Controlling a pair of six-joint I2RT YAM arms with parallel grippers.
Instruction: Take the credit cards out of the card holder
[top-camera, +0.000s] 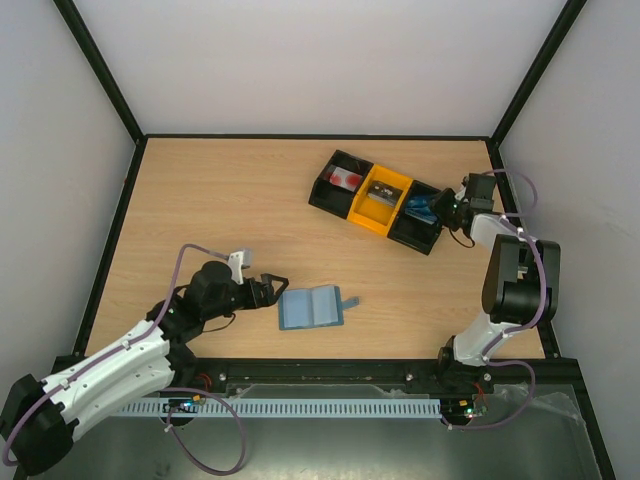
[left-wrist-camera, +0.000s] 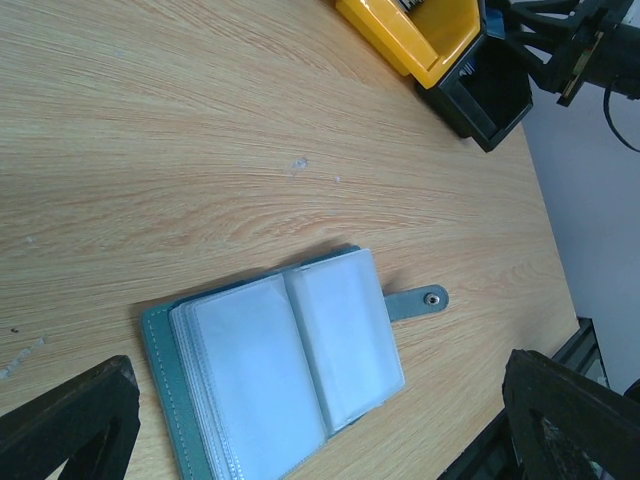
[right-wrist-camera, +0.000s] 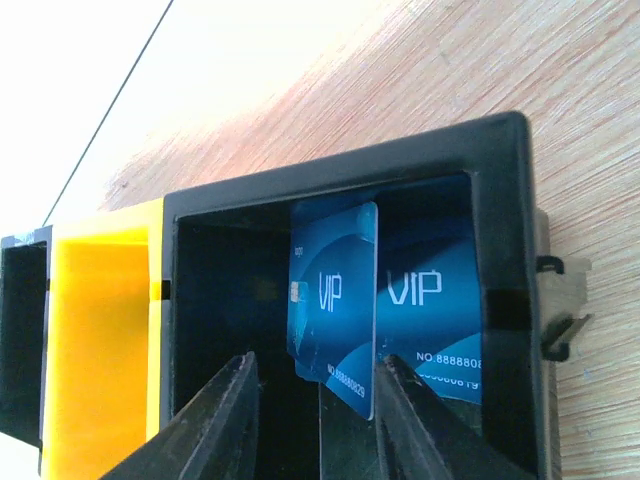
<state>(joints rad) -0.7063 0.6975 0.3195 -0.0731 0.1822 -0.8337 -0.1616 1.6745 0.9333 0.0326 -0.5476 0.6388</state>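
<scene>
A: Bright, even light from above. The table (top-camera: 200, 200) carries only soft, short shadows beside the arms.
B: The right wrist view burns out white at top left, and the right fingers (right-wrist-camera: 215, 420) look dark and blurred.
A: Print on the blue cards (right-wrist-camera: 335, 300) reads sharp.
B: In the left wrist view, the clear sleeves of the card holder (left-wrist-camera: 280, 380) glare pale, and the left fingers (left-wrist-camera: 70, 420) are soft black smudges.

Quick tally from my remote feed: there was 1 card holder (top-camera: 310, 308) and 1 tray (top-camera: 322, 196) w/ 3 bins, 2 black + 1 yellow. Cards: 1 white/red card (top-camera: 347, 178), 1 dark grey card (top-camera: 381, 194), and 2 blue cards (right-wrist-camera: 335, 300). The VIP print showed 2x on the wrist cam, so that was 2 tbh.
</scene>
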